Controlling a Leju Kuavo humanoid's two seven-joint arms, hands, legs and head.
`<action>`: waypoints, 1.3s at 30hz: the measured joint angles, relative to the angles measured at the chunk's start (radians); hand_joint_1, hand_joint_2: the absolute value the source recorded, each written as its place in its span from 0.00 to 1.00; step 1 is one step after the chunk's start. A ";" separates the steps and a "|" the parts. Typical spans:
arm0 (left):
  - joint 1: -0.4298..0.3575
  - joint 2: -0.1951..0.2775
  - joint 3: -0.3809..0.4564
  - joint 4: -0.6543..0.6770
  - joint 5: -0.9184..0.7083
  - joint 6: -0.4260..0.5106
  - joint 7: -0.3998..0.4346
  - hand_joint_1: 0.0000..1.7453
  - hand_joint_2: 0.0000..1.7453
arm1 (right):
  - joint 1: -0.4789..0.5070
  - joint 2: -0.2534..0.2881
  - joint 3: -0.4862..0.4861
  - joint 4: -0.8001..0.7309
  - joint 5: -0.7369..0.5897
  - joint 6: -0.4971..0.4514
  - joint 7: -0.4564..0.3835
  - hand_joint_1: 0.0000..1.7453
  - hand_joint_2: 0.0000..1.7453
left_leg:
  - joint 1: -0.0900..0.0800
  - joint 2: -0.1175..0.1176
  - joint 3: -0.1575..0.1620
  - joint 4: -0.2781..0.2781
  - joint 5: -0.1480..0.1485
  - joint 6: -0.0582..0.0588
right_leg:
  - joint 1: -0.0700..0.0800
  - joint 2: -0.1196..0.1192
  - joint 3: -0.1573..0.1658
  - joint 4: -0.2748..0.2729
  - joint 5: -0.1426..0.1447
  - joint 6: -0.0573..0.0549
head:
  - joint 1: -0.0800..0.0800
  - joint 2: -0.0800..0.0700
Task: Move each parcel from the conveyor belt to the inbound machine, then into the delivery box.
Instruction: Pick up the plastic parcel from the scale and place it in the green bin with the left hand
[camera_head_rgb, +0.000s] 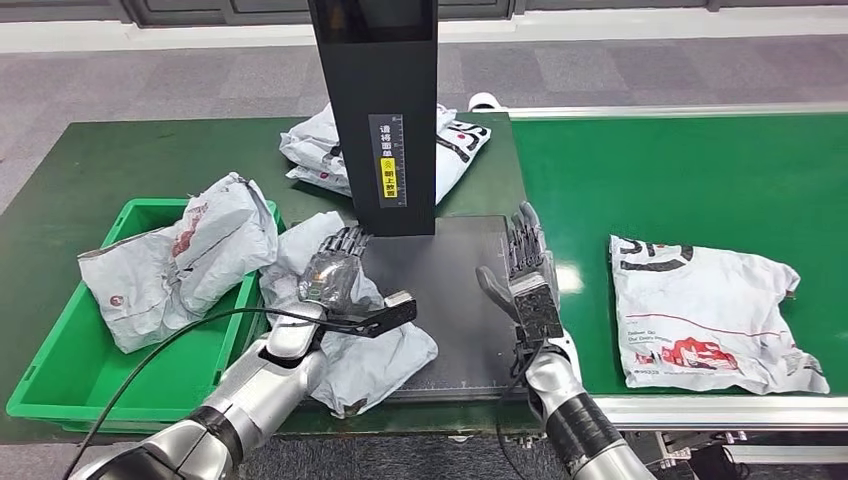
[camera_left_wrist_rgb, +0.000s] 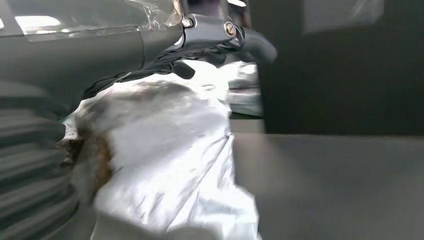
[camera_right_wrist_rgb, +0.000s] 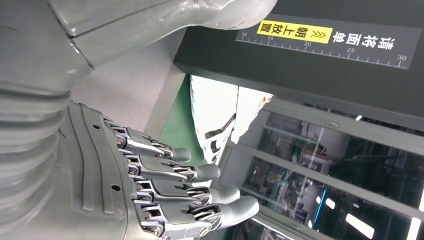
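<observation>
A crumpled white parcel (camera_head_rgb: 370, 350) lies on the left side of the inbound machine's dark plate (camera_head_rgb: 450, 290). My left hand (camera_head_rgb: 335, 268) is closing on this white parcel (camera_left_wrist_rgb: 165, 150), fingers pointing toward the machine's black column (camera_head_rgb: 385, 110). My right hand (camera_head_rgb: 527, 270) hovers open over the plate's right edge, fingers (camera_right_wrist_rgb: 200, 192) straight and holding nothing. Another white parcel (camera_head_rgb: 705, 315) with red print lies flat on the green conveyor belt (camera_head_rgb: 680, 170). The green delivery box (camera_head_rgb: 75, 350) at the left holds one parcel (camera_head_rgb: 180, 255).
More white parcels (camera_head_rgb: 455, 145) are piled behind the black column on the green table. A black cable (camera_head_rgb: 150, 365) runs along my left arm over the box. The conveyor's metal front rail (camera_head_rgb: 700, 410) lies just right of my right forearm.
</observation>
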 joint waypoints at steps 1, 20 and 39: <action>0.003 0.009 0.000 -0.006 -0.040 -0.026 0.032 1.00 1.00 | 0.000 0.000 -0.005 0.001 0.008 0.009 0.000 0.00 1.00 | 0.000 0.000 0.001 0.000 0.000 0.000 | 0.000 0.001 0.001 0.000 0.000 0.000 | 0.000 0.000; 0.130 0.056 0.178 -0.248 0.060 0.076 -0.198 1.00 1.00 | 0.032 0.000 -0.033 -0.020 0.093 0.061 0.053 0.00 1.00 | 0.003 0.003 0.005 -0.001 0.000 -0.006 | 0.003 0.004 0.002 0.001 0.000 -0.004 | 0.000 0.000; 0.082 0.205 0.314 -0.629 -0.177 0.365 -0.140 1.00 1.00 | 0.072 -0.003 -0.035 -0.045 0.035 0.029 0.058 0.00 1.00 | 0.003 0.004 0.003 -0.001 0.000 -0.006 | 0.003 0.005 -0.001 0.001 0.000 -0.005 | 0.000 0.000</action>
